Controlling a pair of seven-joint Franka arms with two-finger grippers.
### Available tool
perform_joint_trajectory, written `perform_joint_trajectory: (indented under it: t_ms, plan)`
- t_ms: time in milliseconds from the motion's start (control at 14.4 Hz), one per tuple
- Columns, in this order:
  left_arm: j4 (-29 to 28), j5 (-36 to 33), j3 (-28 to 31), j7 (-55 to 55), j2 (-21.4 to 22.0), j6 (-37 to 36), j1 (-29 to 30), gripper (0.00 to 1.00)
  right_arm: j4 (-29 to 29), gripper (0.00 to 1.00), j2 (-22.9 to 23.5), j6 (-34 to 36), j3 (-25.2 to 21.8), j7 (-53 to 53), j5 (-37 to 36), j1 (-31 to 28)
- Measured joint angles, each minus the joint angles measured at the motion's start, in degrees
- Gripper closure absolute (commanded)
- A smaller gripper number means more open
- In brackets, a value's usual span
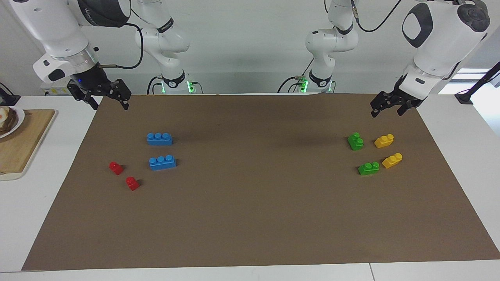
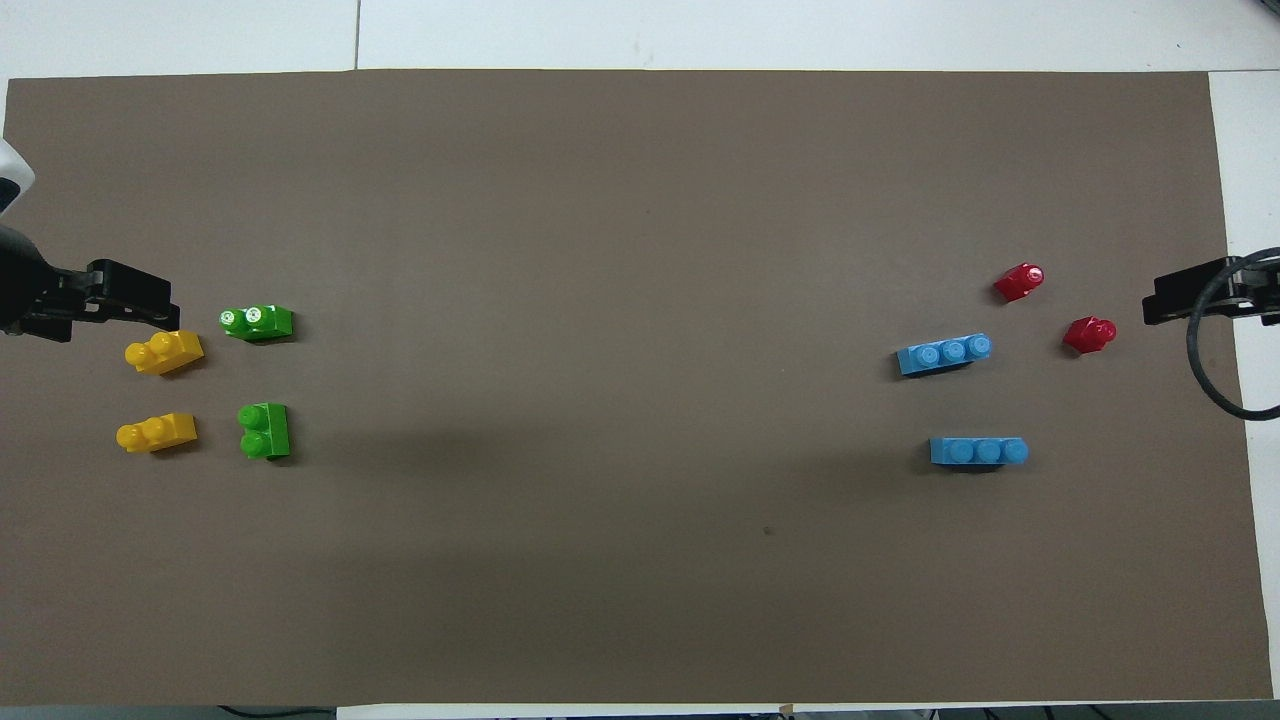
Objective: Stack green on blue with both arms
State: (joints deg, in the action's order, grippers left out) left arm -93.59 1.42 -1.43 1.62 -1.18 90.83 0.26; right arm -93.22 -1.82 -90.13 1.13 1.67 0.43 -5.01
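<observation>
Two green two-stud bricks lie on the brown mat toward the left arm's end: one nearer the robots (image 1: pixel 355 141) (image 2: pixel 266 431), one farther (image 1: pixel 368 168) (image 2: pixel 257 322). Two blue three-stud bricks lie toward the right arm's end: one nearer (image 1: pixel 159 139) (image 2: pixel 978 452), one farther (image 1: pixel 162 162) (image 2: pixel 944 354). My left gripper (image 1: pixel 388 110) (image 2: pixel 135 300) hangs open and empty over the mat's end, apart from the green bricks. My right gripper (image 1: pixel 109 101) (image 2: pixel 1185 297) hangs open and empty over the mat's other end, apart from the blue bricks.
Two yellow bricks (image 1: pixel 384 141) (image 1: pixel 391 160) lie beside the green ones, closer to the mat's edge. Two red one-stud bricks (image 1: pixel 116 168) (image 1: pixel 132 183) lie beside the blue ones. A wooden board (image 1: pixel 27 140) with a plate of food (image 1: pixel 9 119) sits off the mat at the right arm's end.
</observation>
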Motion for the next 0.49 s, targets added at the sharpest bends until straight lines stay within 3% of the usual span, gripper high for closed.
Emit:
perform_joint_trajectory:
  t_ms: [487]
  plan:
    - [0.0, 0.0, -0.5, -0.2, 0.0, 0.1, 0.0, 0.00, 0.0, 0.00, 0.0, 0.0, 0.0, 0.0, 0.0, 0.0]
